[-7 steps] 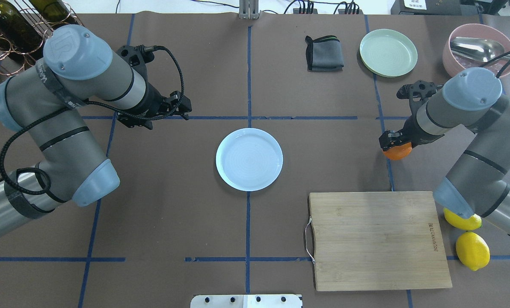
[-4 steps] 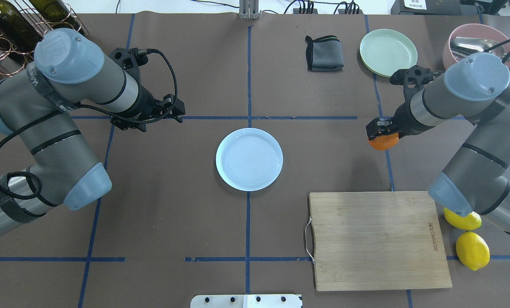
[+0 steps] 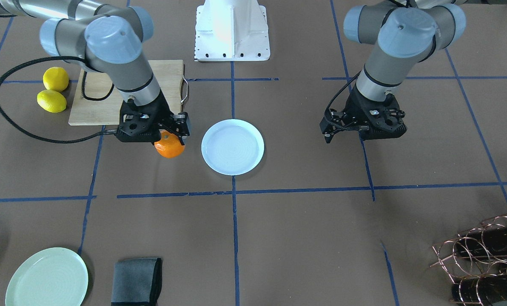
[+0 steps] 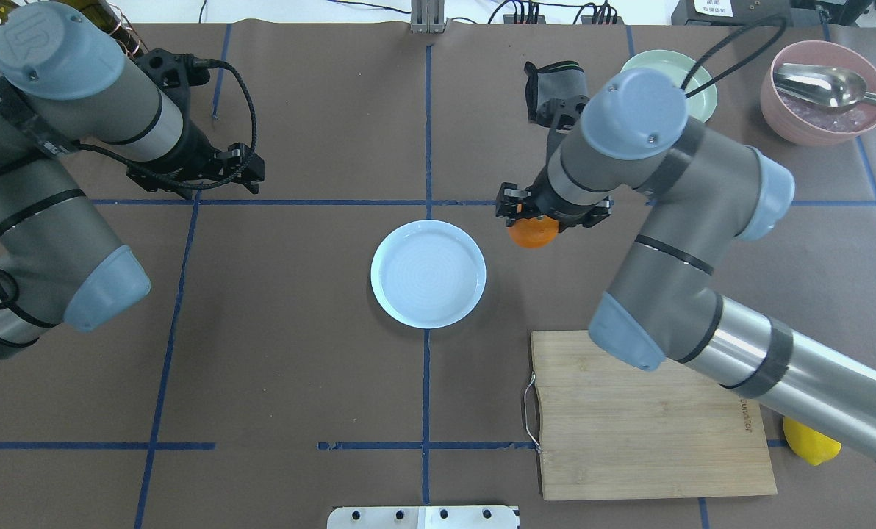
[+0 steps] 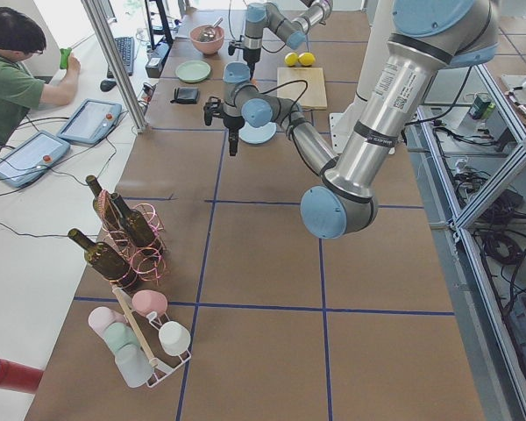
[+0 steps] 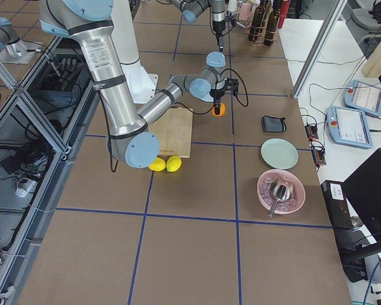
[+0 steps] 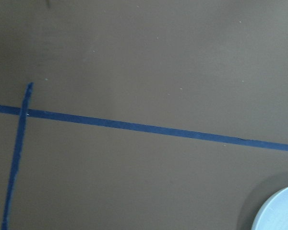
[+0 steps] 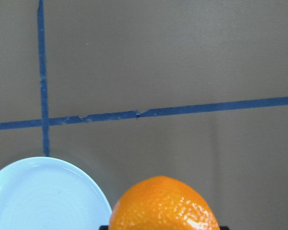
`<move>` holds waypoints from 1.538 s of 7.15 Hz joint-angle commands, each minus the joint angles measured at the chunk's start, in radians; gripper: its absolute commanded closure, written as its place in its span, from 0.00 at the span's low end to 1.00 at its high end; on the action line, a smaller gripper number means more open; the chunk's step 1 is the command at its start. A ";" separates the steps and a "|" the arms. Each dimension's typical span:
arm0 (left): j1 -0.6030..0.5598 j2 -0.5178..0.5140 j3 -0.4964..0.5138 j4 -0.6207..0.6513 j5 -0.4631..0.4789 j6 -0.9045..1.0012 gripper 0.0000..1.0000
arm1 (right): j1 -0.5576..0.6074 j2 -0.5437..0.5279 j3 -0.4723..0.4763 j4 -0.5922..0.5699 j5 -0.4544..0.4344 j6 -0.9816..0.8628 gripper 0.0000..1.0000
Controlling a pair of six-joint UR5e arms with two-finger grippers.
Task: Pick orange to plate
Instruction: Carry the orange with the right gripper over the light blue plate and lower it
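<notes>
The orange [image 4: 532,234] hangs well above the table with my right gripper [image 4: 533,214] shut on it from above. It is a short gap off the right rim of the pale bluish-white plate [image 4: 428,273], which lies bare at the table's centre. The front-facing view shows the orange [image 3: 169,147] under the right gripper [image 3: 169,134], beside the plate [image 3: 232,146]. In the right wrist view the orange [image 8: 163,204] fills the bottom edge next to the plate [image 8: 43,197]. My left gripper [image 4: 256,170] hovers open and holding nothing, far to the plate's left.
A bamboo cutting board [image 4: 651,419] lies at the near right, with two lemons [image 3: 54,90] beyond its outer edge. At the far right are a pale green plate [image 3: 47,278], a folded grey cloth [image 3: 136,280] and a pink bowl [image 4: 824,92] holding a spoon. A wine rack [image 3: 487,255] stands far left.
My right arm has carried the orange leftward from the table's right side to just beside the plate. The left arm has drawn back to the left and away from the plate.
</notes>
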State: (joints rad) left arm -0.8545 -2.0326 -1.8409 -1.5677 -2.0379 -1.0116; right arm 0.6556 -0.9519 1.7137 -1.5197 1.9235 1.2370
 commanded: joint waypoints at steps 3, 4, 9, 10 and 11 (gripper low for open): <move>-0.113 0.098 -0.040 0.031 -0.004 0.227 0.00 | -0.128 0.199 -0.226 -0.011 -0.086 0.042 1.00; -0.121 0.103 -0.038 0.031 -0.002 0.246 0.00 | -0.145 0.203 -0.239 -0.011 -0.093 0.041 1.00; -0.123 0.121 -0.035 0.026 -0.004 0.248 0.00 | -0.152 0.269 -0.350 0.000 -0.104 0.025 0.95; -0.123 0.121 -0.032 0.024 -0.004 0.248 0.00 | -0.154 0.268 -0.350 0.000 -0.104 0.024 0.28; -0.123 0.121 -0.032 0.024 -0.004 0.248 0.00 | -0.154 0.269 -0.350 0.000 -0.104 0.022 0.00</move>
State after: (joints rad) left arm -0.9771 -1.9120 -1.8742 -1.5424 -2.0418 -0.7639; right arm 0.5022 -0.6855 1.3666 -1.5204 1.8195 1.2613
